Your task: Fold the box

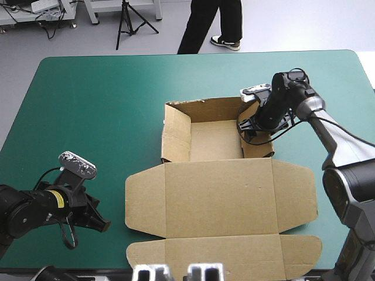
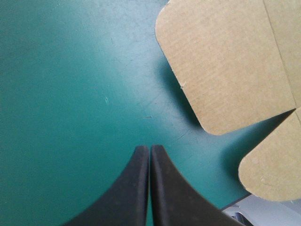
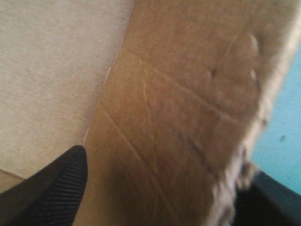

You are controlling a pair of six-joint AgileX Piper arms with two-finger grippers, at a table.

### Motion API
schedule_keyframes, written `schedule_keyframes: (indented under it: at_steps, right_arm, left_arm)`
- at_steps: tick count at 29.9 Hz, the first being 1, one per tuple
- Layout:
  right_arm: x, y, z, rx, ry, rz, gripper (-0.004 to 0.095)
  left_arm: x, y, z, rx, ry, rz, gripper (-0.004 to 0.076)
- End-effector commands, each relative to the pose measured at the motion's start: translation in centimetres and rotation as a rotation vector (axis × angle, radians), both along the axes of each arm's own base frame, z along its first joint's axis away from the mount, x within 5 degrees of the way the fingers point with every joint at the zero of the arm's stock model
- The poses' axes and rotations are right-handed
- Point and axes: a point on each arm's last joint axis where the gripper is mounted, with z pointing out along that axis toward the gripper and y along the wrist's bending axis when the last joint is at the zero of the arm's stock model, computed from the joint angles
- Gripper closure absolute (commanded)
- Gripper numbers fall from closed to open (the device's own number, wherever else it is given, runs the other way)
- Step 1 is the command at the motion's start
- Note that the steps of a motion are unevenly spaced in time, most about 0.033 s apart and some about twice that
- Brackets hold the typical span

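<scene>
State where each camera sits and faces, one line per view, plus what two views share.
High view: above and behind the robot, looking forward and down at the teal-green table cover and brown cardboard box; left gripper and right gripper show.
Left wrist view: above the left wrist, facing along its shut gripper at bare cover, rounded box flaps ahead.
Right wrist view: above the right wrist, close against the box's side wall, between its open gripper's fingers.
Shared: high and left wrist views both show those flaps.

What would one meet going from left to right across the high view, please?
left gripper → raised left wall of the box → right gripper
</scene>
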Motion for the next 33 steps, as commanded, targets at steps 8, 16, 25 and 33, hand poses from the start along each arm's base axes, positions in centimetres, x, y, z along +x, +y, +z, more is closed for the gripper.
schedule_keyframes:
  at_steps: [8, 16, 25, 33]
  right_arm:
    - [0.9, 0.0, 2.2, 0.023, -0.082, 0.014, 0.0919]
    - [2.5, -2.2, 7.4, -0.197, -0.303, 0.025, 0.0926]
    - [4.3, -11.0, 14.1, -0.369, -0.589, -0.180, 0.0926]
    - [5.0, -21.4, 12.1, -0.350, -0.540, -0.422, 0.0926]
  left_arm:
    - [-0.3, 0.1, 0.7, -0.006, -0.002, 0.000, 0.0727]
    - [-0.3, 0.0, 0.7, -0.012, -0.004, 0.010, 0.0727]
    - [-0.4, 0.1, 0.7, -0.008, 0.004, 0.010, 0.0727]
    - [-0.5, -0.2, 0.7, -0.035, 0.020, 0.004, 0.0729]
